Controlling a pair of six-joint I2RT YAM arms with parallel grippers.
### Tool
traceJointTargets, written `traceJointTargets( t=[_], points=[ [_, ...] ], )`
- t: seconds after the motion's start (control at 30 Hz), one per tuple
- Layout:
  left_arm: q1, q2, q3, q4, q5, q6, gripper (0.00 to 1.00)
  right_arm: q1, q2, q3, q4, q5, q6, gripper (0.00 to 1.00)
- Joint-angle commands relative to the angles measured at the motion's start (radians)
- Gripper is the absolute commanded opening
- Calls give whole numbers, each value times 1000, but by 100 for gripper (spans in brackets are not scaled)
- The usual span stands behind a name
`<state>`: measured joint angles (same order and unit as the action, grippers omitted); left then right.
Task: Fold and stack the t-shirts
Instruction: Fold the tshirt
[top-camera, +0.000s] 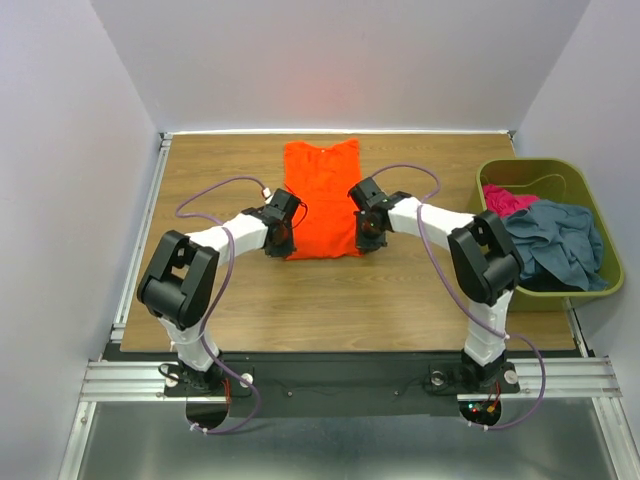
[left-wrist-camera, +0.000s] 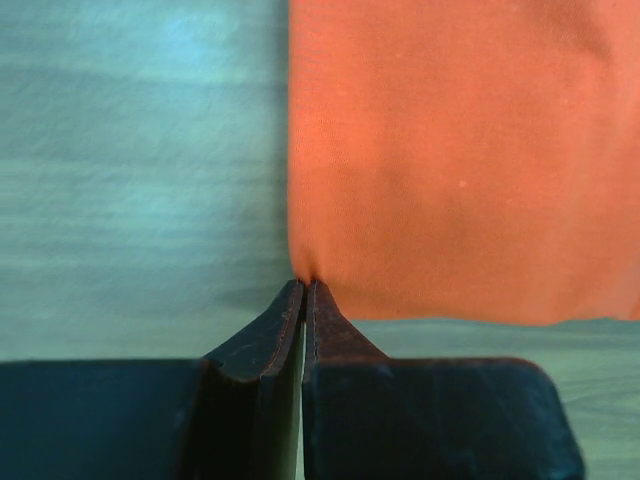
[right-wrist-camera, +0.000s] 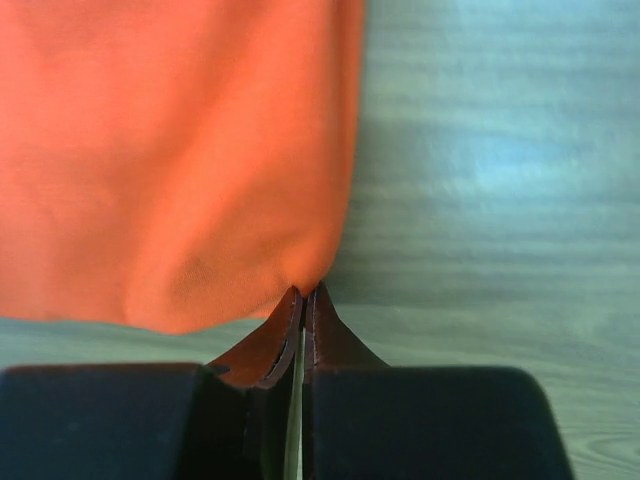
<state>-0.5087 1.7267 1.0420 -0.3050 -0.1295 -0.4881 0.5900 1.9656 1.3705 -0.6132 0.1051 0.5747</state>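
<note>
The bright orange t-shirt (top-camera: 322, 198) lies on the wooden table (top-camera: 250, 300), spread flat with its neckline at the back. My left gripper (top-camera: 279, 240) is shut on the shirt's near left corner (left-wrist-camera: 305, 272). My right gripper (top-camera: 366, 238) is shut on its near right corner (right-wrist-camera: 308, 282). The cloth (left-wrist-camera: 460, 160) fills the upper right of the left wrist view and the upper left of the right wrist view (right-wrist-camera: 170, 150). The slate blue-grey shirt (top-camera: 555, 240) and the magenta-pink shirt (top-camera: 507, 200) lie crumpled in the tub.
An olive-green plastic tub (top-camera: 530, 165) stands at the table's right edge. Grey walls enclose the table on the left, back and right. Purple cables loop from both arms over the table.
</note>
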Motion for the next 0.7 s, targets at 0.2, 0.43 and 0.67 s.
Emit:
traceJointTargets(
  t=[0.2,0.43,0.67],
  points=[
    [-39,-317,-209,-178,238,-24,0,11,-221,-331,-213,-100,-87,1],
    [-165,-554,-319,-279,337,-181,0,53,-446,-439,-312,-185,-32,1],
    [-272,-693,-373,-331,375,-303,0,67,-583,-429,-422,-190,1,1]
  ],
)
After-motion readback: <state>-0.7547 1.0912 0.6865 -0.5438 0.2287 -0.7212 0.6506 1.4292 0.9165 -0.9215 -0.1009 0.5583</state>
